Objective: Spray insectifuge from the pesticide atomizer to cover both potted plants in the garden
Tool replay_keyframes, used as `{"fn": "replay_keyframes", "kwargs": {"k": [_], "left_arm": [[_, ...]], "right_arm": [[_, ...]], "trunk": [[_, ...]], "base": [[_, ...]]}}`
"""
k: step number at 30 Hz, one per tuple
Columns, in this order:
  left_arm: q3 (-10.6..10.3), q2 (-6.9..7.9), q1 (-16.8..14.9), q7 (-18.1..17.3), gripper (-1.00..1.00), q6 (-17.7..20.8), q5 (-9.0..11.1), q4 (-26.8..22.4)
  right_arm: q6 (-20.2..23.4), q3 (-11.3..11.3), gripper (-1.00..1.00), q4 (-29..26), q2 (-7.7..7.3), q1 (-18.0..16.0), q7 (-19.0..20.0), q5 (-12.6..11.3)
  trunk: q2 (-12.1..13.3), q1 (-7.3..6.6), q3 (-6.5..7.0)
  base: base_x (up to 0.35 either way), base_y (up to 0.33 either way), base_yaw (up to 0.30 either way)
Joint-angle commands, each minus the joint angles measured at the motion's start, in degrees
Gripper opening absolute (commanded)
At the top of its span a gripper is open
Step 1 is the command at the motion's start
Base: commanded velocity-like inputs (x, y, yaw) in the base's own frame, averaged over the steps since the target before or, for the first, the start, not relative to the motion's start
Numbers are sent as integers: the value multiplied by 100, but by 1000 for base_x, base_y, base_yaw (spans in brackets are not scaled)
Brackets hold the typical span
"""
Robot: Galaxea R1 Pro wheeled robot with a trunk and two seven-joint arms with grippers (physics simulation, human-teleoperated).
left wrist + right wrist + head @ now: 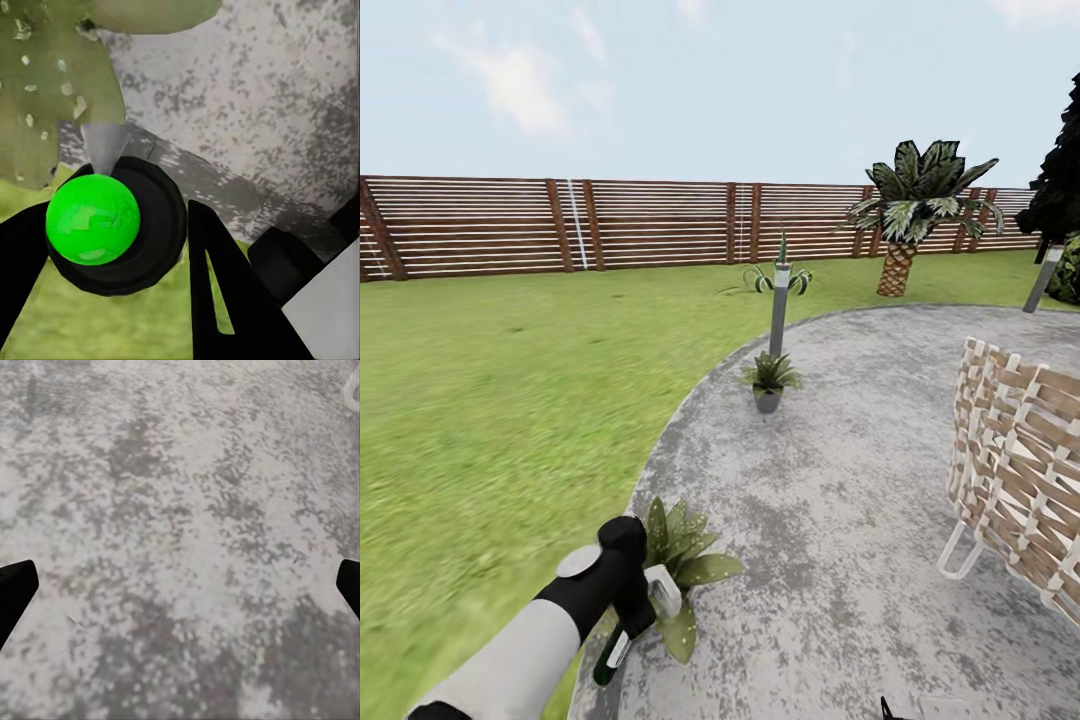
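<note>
Partly hidden, atomizer (615, 645) in clamped left claw (112, 247); right claw (180, 585) spread, empty.

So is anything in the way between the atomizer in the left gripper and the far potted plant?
Nothing visible. The left gripper holds the atomizer beside the near plant; bare patio runs from there to the far plant. The bollard lamp stands behind it, the chair off to the right.

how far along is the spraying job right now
Done: the atomizer is picked up, clamped in the left gripper. In hand: it is held right beside the near potted plant at the patio edge, its speckled leaves close in the left wrist view. Whether spray has landed cannot be told. Left: the far potted plant by the bollard lamp. The right gripper hangs open over the patio.
</note>
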Motion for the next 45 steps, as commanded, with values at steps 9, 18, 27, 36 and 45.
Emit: {"fn": "replay_keyframes", "kwargs": {"k": [9, 18, 27, 36, 45], "left_arm": [[17, -85, -136, -59, -100, 39, -55, 47], [24, 106, -84, -59, -100, 27, -40, 73], [-11, 243, -60, -68, -100, 18, -31, 275], [24, 201, -61, -22, -100, 6, -14, 736], [38, 181, -61, 2, -100, 0, -15, 734]], "right_arm": [[-18, -28, 100, 7, -1, -4, -29, 60], [-18, -28, 100, 8, -1, -4, -29, 60], [-18, -28, 100, 8, -27, -4, -29, 61], [-16, -28, 100, 8, -19, -4, -29, 60], [-15, -28, 100, 8, -1, -4, -29, 60]], "trunk": [[-2, -1, -6], [-2, -1, -6], [-2, -1, -6], [-2, -1, -6], [-2, -1, -6]], "base": [[0, 0, 0], [0, 0, 0], [0, 0, 0], [0, 0, 0], [0, -22, 153]]}}
